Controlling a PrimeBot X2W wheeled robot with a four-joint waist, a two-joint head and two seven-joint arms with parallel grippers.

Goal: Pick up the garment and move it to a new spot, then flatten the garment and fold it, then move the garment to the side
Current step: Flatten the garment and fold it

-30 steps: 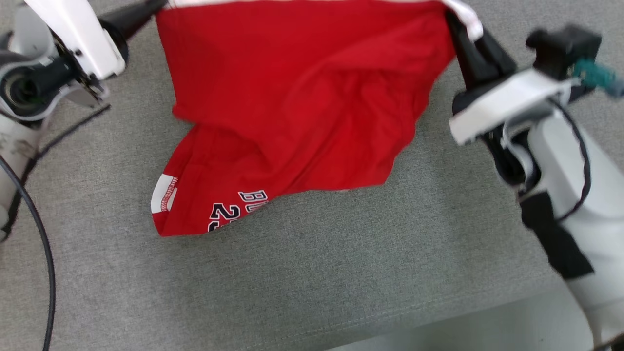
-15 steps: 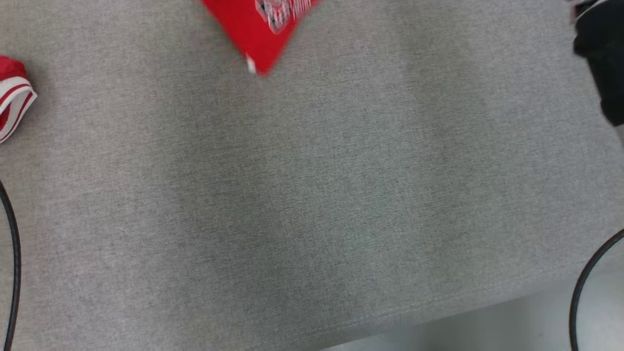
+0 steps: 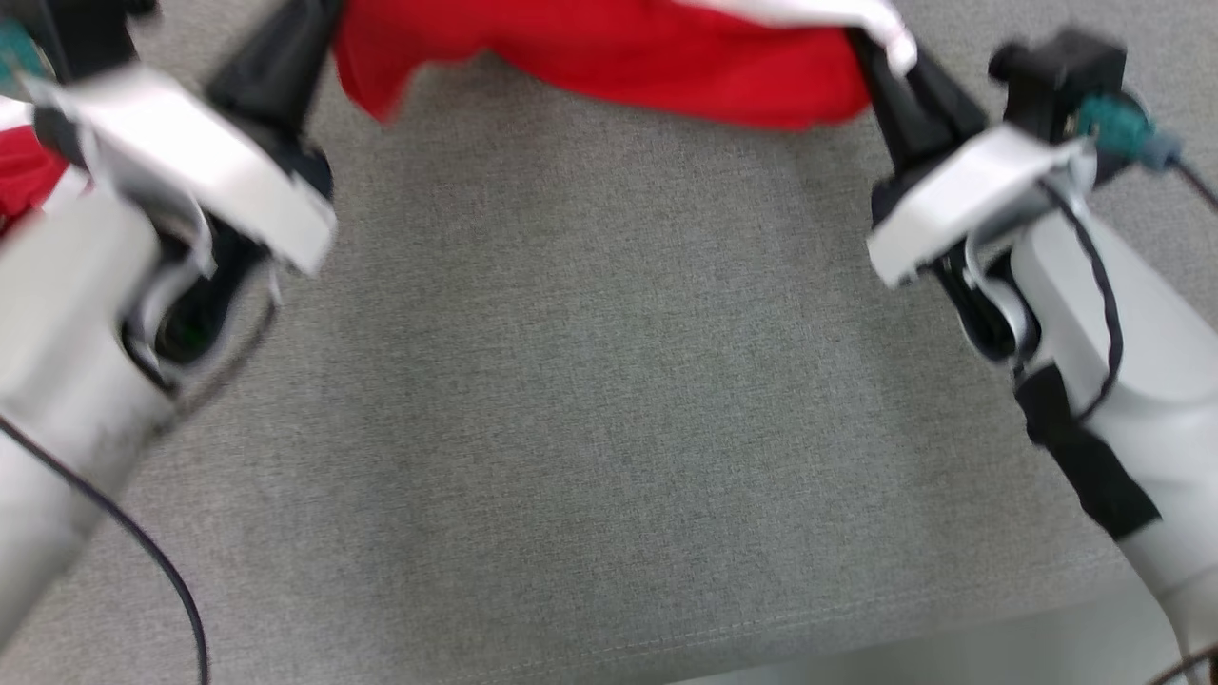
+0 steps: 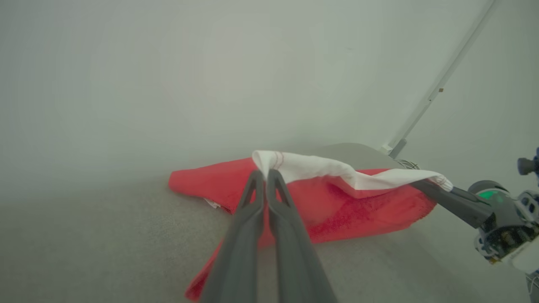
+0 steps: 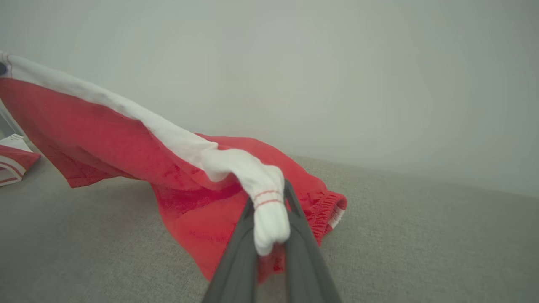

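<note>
The garment [image 3: 609,57] is red cloth with a white waistband, stretched between my two grippers at the top of the head view. My left gripper [image 3: 319,14] is shut on one end of the band. My right gripper [image 3: 871,43] is shut on the other end. In the left wrist view the left gripper [image 4: 264,173] pinches the white band, and the garment [image 4: 358,210] sags onto the grey surface beyond it. In the right wrist view the right gripper [image 5: 269,195] holds a bunched white corner, and the garment [image 5: 126,143] hangs away to the left.
The grey fabric table [image 3: 609,381] spreads below both arms, its near edge [image 3: 761,637] low in the head view. Another red and white cloth [image 3: 24,171] lies at the far left, also seen as a cloth [image 5: 10,164] from the right wrist. A pale wall stands behind.
My arms swung the garment away and back. The garment hung spread toward me a second ago; now it trails to the far side. The left arm shows nearer and lower in view.
</note>
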